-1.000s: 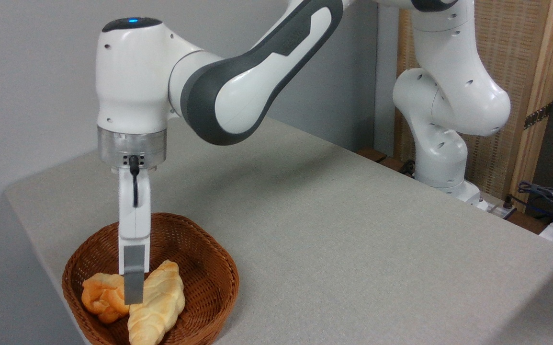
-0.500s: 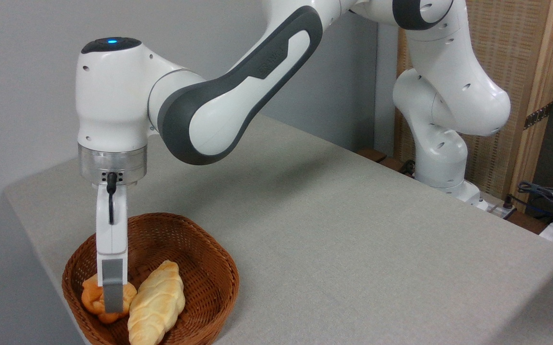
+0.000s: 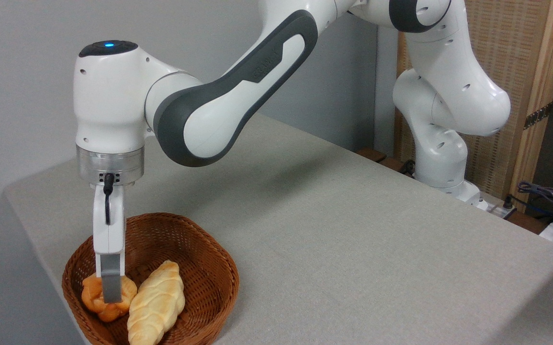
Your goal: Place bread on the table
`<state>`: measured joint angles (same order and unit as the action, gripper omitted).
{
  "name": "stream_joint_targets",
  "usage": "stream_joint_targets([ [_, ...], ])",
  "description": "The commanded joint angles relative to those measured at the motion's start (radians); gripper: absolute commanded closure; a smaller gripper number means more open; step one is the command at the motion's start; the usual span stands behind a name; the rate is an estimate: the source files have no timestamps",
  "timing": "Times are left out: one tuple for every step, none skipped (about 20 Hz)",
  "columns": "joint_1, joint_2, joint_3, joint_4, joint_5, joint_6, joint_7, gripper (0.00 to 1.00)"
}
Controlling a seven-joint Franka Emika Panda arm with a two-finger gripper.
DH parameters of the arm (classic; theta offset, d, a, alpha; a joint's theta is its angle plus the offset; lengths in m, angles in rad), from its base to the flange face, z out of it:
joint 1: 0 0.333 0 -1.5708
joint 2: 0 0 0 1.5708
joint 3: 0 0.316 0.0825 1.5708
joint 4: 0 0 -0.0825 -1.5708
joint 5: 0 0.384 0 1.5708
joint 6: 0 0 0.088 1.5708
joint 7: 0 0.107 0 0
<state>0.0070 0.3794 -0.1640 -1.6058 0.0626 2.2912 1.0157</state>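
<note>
Bread (image 3: 95, 298) sits in the wicker basket (image 3: 199, 268) directly under the hand (image 3: 112, 293), whose visible finger overlaps it; the finger spacing cannot be told. A braided loaf (image 3: 156, 302) lies just right.

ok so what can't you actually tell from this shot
- Gripper state: seen edge-on, one finger hides the other, so open or shut is unclear.
- Small orange bun: its middle is covered by that finger; contact cannot be confirmed.
- Pale braided loaf and wicker basket: lower ends cut off by the bottom edge.
</note>
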Motion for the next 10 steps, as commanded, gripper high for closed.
stream_joint_targets([
  [0.002, 0.001, -0.002, 0.010, 0.016, 0.005, 0.001, 0.77],
  [0.002, -0.001, -0.002, 0.010, 0.016, 0.004, 0.003, 0.77],
  [0.002, -0.002, -0.002, 0.010, 0.016, 0.001, 0.001, 0.77],
  [0.002, -0.004, -0.002, 0.010, 0.016, -0.001, 0.003, 0.77],
  [0.002, -0.004, -0.002, 0.010, 0.016, -0.001, 0.001, 0.77],
  [0.002, -0.004, -0.002, 0.010, 0.016, -0.002, 0.001, 0.77],
  [0.002, -0.004, -0.002, 0.010, 0.016, -0.002, 0.000, 0.77],
  [0.002, -0.005, -0.002, 0.010, 0.016, -0.004, -0.002, 0.77],
  [0.002, -0.005, -0.002, 0.010, 0.014, -0.004, -0.002, 0.77],
  [0.004, -0.005, -0.002, 0.010, 0.016, -0.004, -0.002, 0.77],
])
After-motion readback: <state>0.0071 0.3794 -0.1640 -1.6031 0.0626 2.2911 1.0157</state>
